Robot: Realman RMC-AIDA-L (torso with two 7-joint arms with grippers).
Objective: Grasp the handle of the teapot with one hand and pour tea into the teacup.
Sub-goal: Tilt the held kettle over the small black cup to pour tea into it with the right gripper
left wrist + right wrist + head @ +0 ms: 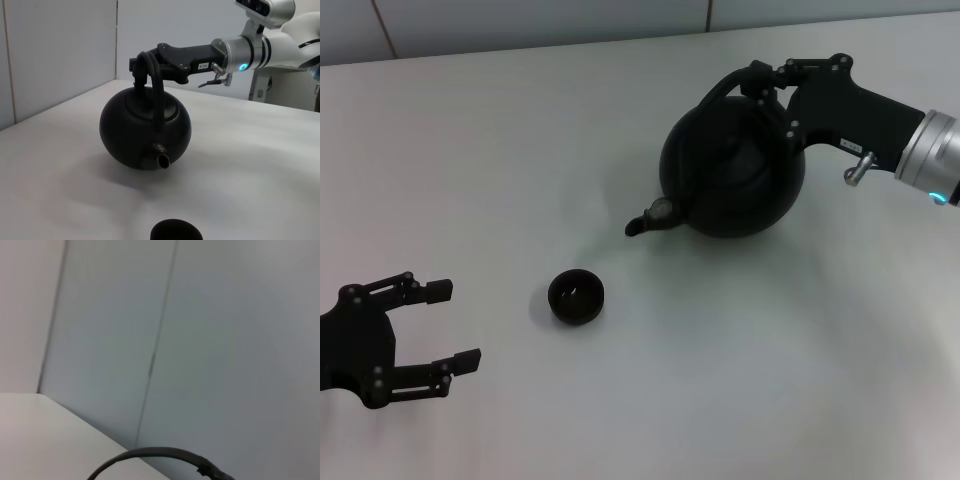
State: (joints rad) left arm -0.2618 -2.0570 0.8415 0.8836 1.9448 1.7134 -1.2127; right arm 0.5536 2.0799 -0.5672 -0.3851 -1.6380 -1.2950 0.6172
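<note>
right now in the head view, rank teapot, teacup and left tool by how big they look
1. teapot, clearly largest, held at its handle by the right tool.
2. left tool, open; it sits nearest the camera, so its rank is unsure.
3. teacup, smallest.

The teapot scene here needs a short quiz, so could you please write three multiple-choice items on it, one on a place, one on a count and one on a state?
1. Where is the teacup relative to the teapot?
A. Under the lid
B. On the table off the spout's side, apart from it
C. Behind the pot, against the wall

2. How many cups are on the table?
A. One
B. Two
C. Three

3. What is the right gripper doing?
A. Hanging open above the cup
B. Closed on the handle
C. Resting on the table

Answers: 1 B, the head view shows a gap between spout and cup. 2 A, only one cup shows. 3 B, its fingers clamp the hoop; the left gripper waits open.
</note>
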